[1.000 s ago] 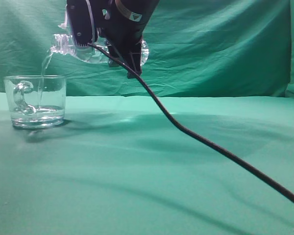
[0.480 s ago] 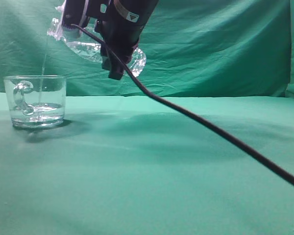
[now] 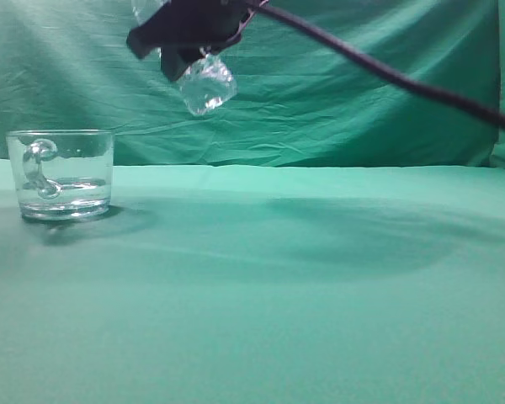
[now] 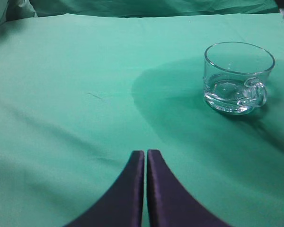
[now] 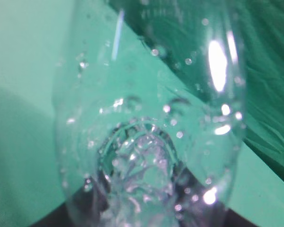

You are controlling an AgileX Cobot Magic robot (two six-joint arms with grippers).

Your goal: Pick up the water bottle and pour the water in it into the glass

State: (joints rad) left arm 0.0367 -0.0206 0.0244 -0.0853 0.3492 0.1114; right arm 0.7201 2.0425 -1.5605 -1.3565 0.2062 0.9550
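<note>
The glass, a short clear mug with a curved handle, stands on the green cloth at the left and holds a little water; it also shows in the left wrist view. My right gripper is high at the top of the exterior view, shut on the water bottle, whose base points down and to the right. In the right wrist view the wet clear bottle fills the frame between the jaws. My left gripper is shut and empty, low over the cloth, left of the glass.
A black cable runs from the right arm across the top right. A green cloth backdrop hangs behind the table. Green cloth covers the table.
The right gripper has risen and turned the bottle from neck-down over the glass towards upright. The stream of water into the glass has stopped. The cable has swung upwards.
</note>
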